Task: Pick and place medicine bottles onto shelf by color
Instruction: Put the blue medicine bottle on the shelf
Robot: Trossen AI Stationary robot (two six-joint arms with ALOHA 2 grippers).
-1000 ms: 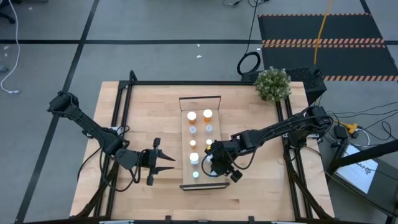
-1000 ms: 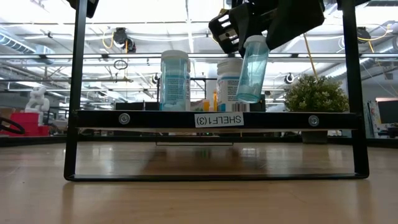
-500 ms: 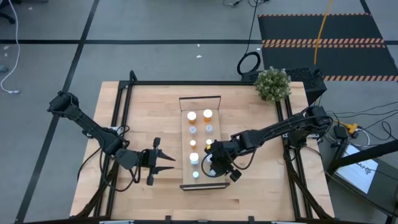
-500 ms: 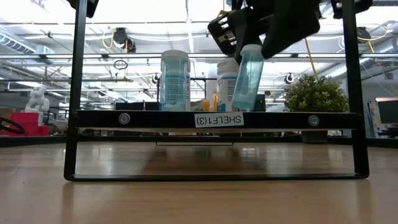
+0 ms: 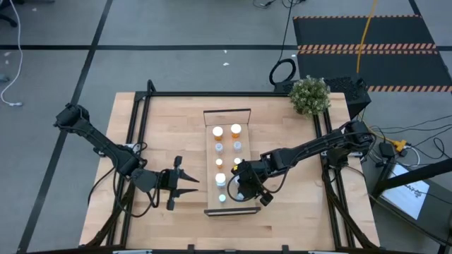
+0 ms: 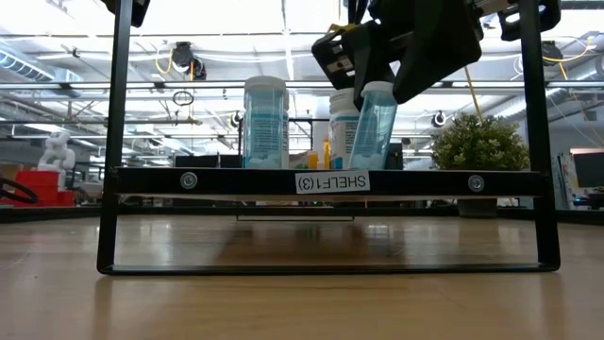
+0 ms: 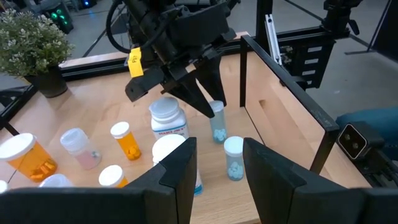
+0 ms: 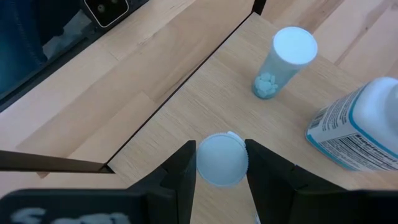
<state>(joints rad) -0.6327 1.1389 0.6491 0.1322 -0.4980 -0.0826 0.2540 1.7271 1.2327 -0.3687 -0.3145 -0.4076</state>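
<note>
The shelf [image 5: 227,118] lies at the table's middle, with orange, white and pale blue bottles standing on it. My right gripper [image 5: 244,189] hangs over the shelf's near right part, shut on a small pale blue bottle [image 6: 374,125], which also shows in the left wrist view [image 7: 216,121]. Close by stand a second small pale blue bottle [image 8: 283,59] and a big white bottle [image 8: 360,127]. My left gripper [image 5: 193,185] waits open and empty, left of the shelf's near end. My right gripper pinches the pale blue bottle at its white-capped top end [image 8: 221,160] between its two fingers [image 8: 181,169], coming from above and pointing down. The bottle hangs below the fingers, slightly tilted. Its bottom [image 6: 364,164] is level with the shelf board; whether it rests there I cannot tell.
Orange bottles [image 7: 127,140] and a tall pale blue bottle [image 6: 265,123] stand on the shelf's other parts. A potted plant [image 5: 309,95] stands at the table's far right corner. The shelf's dark end frame [image 6: 113,142] rises at its near end. Bare wood lies on both sides of the shelf.
My right gripper has gone down toward the shelf board with the pale blue bottle. The bottle, which hung tilted and clear above the shelf, is still tilted, now with its bottom down at the board.
</note>
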